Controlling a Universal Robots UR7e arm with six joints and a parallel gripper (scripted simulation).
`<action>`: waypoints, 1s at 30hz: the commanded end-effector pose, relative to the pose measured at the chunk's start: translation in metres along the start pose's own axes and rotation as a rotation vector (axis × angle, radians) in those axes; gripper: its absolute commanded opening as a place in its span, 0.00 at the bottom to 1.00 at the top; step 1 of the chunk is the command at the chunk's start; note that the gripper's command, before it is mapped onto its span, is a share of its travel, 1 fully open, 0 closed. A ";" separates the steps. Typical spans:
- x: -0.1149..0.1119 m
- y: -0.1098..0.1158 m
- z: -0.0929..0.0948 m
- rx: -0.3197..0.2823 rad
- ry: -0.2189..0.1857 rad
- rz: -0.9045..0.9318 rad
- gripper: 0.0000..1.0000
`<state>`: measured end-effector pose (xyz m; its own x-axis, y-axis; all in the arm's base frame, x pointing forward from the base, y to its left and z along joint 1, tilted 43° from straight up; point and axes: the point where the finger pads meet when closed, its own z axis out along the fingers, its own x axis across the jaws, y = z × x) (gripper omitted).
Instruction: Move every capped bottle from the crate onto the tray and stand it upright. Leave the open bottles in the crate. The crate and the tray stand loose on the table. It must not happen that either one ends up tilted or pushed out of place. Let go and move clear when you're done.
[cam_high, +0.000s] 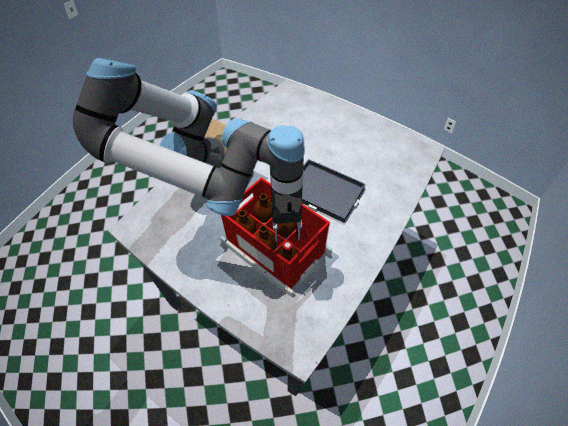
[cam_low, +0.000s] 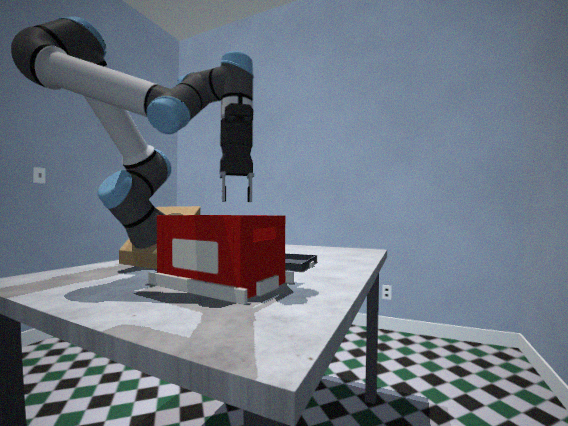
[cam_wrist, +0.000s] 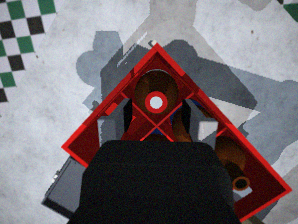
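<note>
Gripper (cam_low: 236, 199) hung above the red crate (cam_low: 220, 250), fingers spread wide and holding nothing.

Fingertips stood clear of the crate's top edge, pointing straight down. The capped bottle (cam_wrist: 156, 102), brown with a red-and-white cap, stood in a corner cell just ahead of the fingers in the wrist view; the open brown bottles (cam_high: 262, 204) filled the other cells except the empty corner one beside the capped bottle. The dark tray (cam_high: 330, 191) lay on the table (cam_low: 320, 280) just beyond the crate, nothing on its visible part. The crate's side carried a pale grey label (cam_low: 195, 256); no writing could be read on it.
</note>
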<state>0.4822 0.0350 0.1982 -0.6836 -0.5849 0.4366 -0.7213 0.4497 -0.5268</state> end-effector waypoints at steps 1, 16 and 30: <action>0.000 0.000 -0.001 0.001 -0.002 -0.008 1.00; 0.000 0.001 0.014 0.001 -0.002 -0.007 1.00; 0.000 0.002 0.024 0.000 -0.001 -0.008 1.00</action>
<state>0.4834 0.0206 0.1802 -0.6777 -0.5888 0.4406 -0.7269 0.4454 -0.5228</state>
